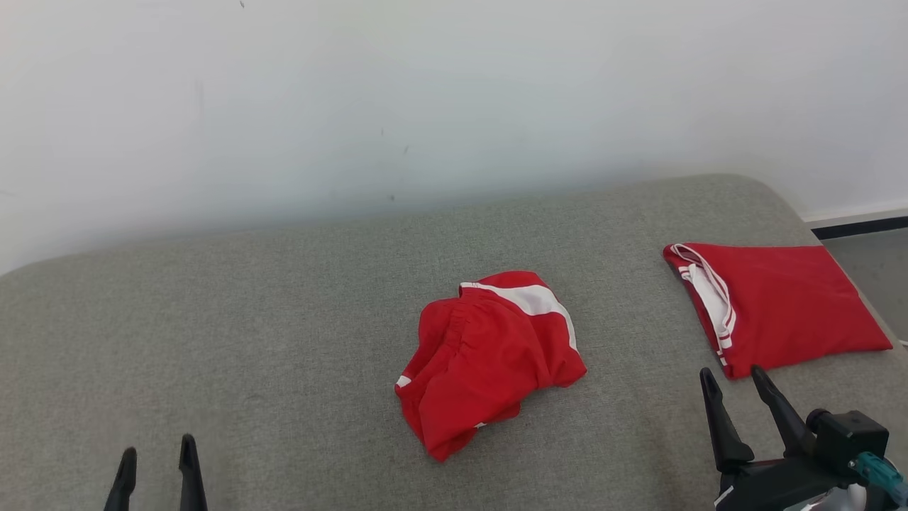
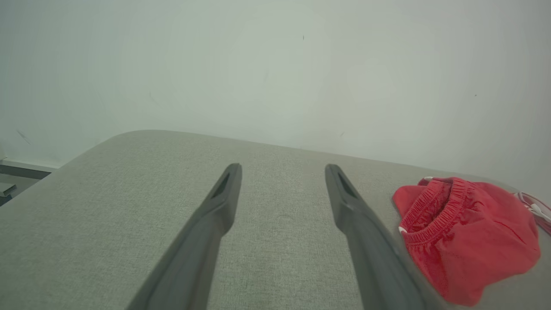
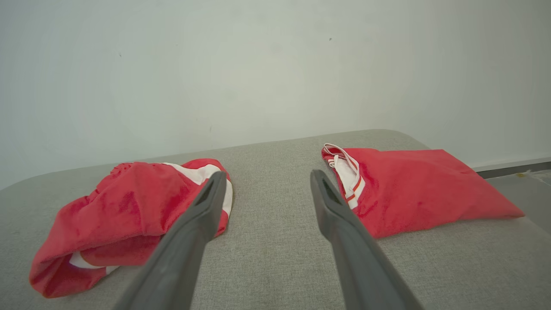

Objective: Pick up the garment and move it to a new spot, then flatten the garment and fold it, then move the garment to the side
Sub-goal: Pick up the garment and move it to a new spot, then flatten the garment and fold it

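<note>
left gripper (image 1: 158, 446): closest thing to my head cam, bottom left, just two dark fingertips poking up. They're spread with nothing between them, over bare cushion (image 1: 213, 341).
right gripper (image 1: 731, 371): bottom right, also spread wide and holding nothing. Its tips sit right by the near corner of the folded cloth (image 1: 780, 312); honestly can't tell if they touch it.
garment (image 1: 489, 362): red with white panels, crumpled in a lump around the middle of the cushion. The elastic waistband is bunched up on my left side. It sits between my two grippers, nearer the right one, and neither touches it.
folded cloth: also red, with white striped trim along its left edge. It lies flat near the cushion's right end, well apart from the garment.
cushion: grey woven fabric with rounded corners, its far edge against the wall (image 1: 425, 106).
wall: plain white with a few tiny dark marks.
floor (image 1: 876, 262): grey sliver past the cushion's right end, with a dark strip at the foot of the wall.
</note>
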Controlling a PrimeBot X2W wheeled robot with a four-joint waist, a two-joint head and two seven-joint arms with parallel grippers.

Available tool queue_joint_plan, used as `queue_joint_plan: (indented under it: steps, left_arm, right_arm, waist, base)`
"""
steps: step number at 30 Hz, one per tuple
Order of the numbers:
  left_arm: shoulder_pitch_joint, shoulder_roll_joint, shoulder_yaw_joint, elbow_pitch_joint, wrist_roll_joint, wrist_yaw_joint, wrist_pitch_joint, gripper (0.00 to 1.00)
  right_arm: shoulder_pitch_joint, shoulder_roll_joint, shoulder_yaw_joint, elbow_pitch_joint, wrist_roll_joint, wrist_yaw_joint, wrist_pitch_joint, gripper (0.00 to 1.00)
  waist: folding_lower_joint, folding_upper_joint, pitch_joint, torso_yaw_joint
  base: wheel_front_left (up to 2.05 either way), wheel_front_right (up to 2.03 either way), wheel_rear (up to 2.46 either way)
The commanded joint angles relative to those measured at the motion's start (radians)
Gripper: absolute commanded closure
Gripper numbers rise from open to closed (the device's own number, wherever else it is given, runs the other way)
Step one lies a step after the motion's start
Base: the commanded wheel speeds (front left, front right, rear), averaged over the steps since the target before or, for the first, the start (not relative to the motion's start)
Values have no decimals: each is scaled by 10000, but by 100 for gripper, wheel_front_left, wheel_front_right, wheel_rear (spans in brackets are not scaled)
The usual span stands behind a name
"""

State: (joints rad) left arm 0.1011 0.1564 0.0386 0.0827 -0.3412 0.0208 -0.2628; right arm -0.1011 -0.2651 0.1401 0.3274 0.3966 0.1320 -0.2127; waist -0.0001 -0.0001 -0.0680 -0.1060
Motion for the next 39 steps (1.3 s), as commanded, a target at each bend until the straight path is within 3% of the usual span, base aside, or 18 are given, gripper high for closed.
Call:
queue_joint_plan:
  steps: [1, 14, 39]
  left_arm:
    - [205, -76, 80, -70, 91, -36, -14, 0]
    - [587, -298, 487, -32, 494, -472, -16, 0]
    - [269, -578, 620, 411, 687, -703, 18, 0]
  right_arm:
    - [126, 41, -40, 41, 63, -29, -75, 0]
    - [201, 127, -146, 259, -30, -29, -50, 0]
    - [-1, 164, 155, 264, 85, -30, -46, 0]
  waist:
    - [1, 1, -11, -12]
    - [1, 1, -59, 66]
    - [1, 1, 210, -168]
  base:
    - [0, 0, 0]
    - [0, 0, 0]
    - [0, 0, 0]
